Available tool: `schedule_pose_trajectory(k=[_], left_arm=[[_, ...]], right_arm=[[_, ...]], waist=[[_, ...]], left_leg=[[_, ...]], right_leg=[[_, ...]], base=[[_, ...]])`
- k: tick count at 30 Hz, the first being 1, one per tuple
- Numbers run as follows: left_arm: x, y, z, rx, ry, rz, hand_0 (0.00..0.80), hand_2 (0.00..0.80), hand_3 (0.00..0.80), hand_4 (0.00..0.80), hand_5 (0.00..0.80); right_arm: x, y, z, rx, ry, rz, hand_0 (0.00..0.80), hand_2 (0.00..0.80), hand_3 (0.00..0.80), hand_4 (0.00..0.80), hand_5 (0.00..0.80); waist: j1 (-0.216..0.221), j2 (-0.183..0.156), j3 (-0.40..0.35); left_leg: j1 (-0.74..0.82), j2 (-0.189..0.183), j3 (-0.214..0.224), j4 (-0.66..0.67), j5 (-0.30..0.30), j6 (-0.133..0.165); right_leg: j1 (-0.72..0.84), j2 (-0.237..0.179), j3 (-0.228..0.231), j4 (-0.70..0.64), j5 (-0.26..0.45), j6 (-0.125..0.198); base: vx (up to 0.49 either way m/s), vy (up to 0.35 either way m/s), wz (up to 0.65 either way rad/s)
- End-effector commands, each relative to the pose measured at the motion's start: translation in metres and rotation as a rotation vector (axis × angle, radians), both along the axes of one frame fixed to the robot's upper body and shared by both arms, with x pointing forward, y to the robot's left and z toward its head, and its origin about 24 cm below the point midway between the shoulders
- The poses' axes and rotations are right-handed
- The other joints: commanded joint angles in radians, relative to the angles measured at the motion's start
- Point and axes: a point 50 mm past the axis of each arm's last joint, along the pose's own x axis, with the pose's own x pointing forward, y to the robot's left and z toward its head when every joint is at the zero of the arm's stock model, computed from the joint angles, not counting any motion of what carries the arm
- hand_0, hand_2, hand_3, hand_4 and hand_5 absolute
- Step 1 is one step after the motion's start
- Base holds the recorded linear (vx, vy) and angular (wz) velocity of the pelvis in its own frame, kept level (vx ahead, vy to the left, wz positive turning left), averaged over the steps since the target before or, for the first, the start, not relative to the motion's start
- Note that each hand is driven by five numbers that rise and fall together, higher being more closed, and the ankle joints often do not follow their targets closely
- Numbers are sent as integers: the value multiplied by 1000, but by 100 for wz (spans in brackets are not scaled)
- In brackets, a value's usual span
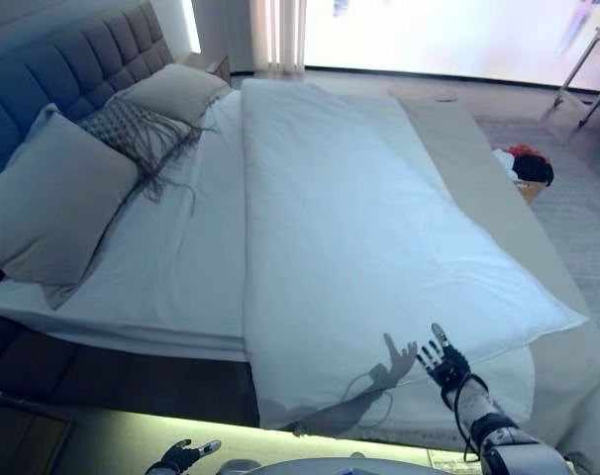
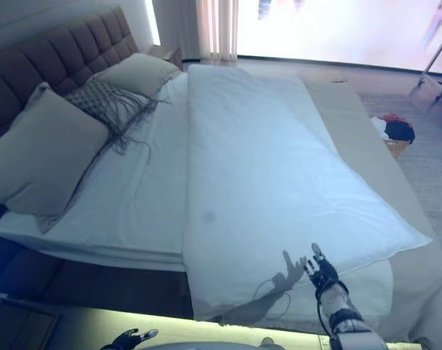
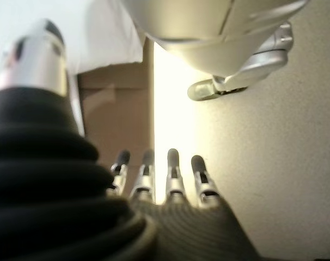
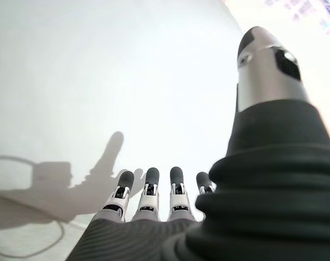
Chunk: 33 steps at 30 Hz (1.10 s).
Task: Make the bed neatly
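Over the near edge of the bed, by the foot corner: right hand (image 1: 445, 362), raised, fingers (image 4: 148, 191) straight and spread, thumb apart, holding nothing; just above the duvet's hanging edge, can't tell if it touches.
Left hand (image 1: 181, 456): low at the bottom of the head views, down beside the bed frame, well apart from the bedding; fingers (image 3: 173, 174) straight in a row in its wrist view, nothing held.
Duvet (image 1: 350, 228): white, laid crosswise over the middle of the bed, mostly smooth; near end drapes over the mattress side, its corner toward the robot's right sticking out in a point.
Sheet (image 1: 186, 252): white, bare strip betw. duvet and pillows.
Pillows: 2 plain ones, 1 big, leaning on the headboard at near left (image 1: 57, 198), 1 at the far end (image 1: 176, 91).
Fringed cushion (image 1: 132, 129): patterned, betw. the 2 pillows, tassels trailing onto the sheet.
Headboard (image 1: 92, 49): dark, tufted, along the robot's left.
Beige cover (image 1: 498, 218): runs along the foot of the bed, on the duvet's right, partly under it.
Basket (image 1: 526, 170): on the floor beyond the beige cover, dark and red cloth items in it.
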Motion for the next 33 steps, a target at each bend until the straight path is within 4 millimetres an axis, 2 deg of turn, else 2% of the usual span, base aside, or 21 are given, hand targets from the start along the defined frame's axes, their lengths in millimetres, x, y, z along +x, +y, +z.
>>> schedule_pose_trajectory(k=[1,4,9,14,20,23,29,33], left_arm=[[54,-5,15,-21,-152,-55,0,0,0,0,0],[63,-13,17,-20,-180,-67,0,0,0,0,0],[74,-16,20,-3,-207,-78,0,0,0,0,0],[92,-21,28,-18,-275,-92,0,0,0,0,0],[134,-41,51,-117,-455,-117,0,0,0,0,0],[146,-50,59,-141,-496,-127,0,0,0,0,0],[154,-60,65,-159,-539,-129,0,0,0,0,0],[159,-58,71,-166,-590,-76,0,0,0,0,0]], right_arm=[[56,-17,55,-13,-151,-62,0,0,0,0,0],[53,-22,53,-12,-105,-78,0,0,0,0,0],[26,-12,21,31,33,-102,0,0,0,0,0],[20,-8,14,44,55,-93,0,0,0,0,0],[43,-1,31,28,-37,-89,0,0,0,0,0],[52,2,38,32,-66,-94,0,0,0,0,0],[69,3,55,-1,-119,-84,0,0,0,0,0],[77,-6,69,-57,-134,-102,0,0,0,0,0]], waist=[[28,12,116],[24,23,147],[11,31,169],[-1,42,200],[-10,64,264],[-9,72,282],[-2,95,325],[3,105,353]], left_leg=[[-110,51,6,67,46,28],[-139,46,7,70,53,29],[-129,37,17,40,57,32],[-141,36,25,53,53,31],[-199,22,24,68,52,31],[-221,14,24,57,55,35],[-265,-3,23,37,66,42],[-301,-11,19,46,70,44]], right_leg=[[-111,-85,11,103,29,34],[-141,-89,14,106,35,30],[-138,-90,13,82,41,28],[-156,-91,12,92,40,24],[-213,-91,19,95,47,19],[-243,-91,19,89,57,21],[-305,-92,15,93,68,23],[-347,-96,12,112,70,24]], base=[[-268,3,11],[-144,13,9],[-13,-7,4],[-17,-18,-3],[-72,-20,-5],[-64,-22,0],[-58,-7,1],[0,0,0]])
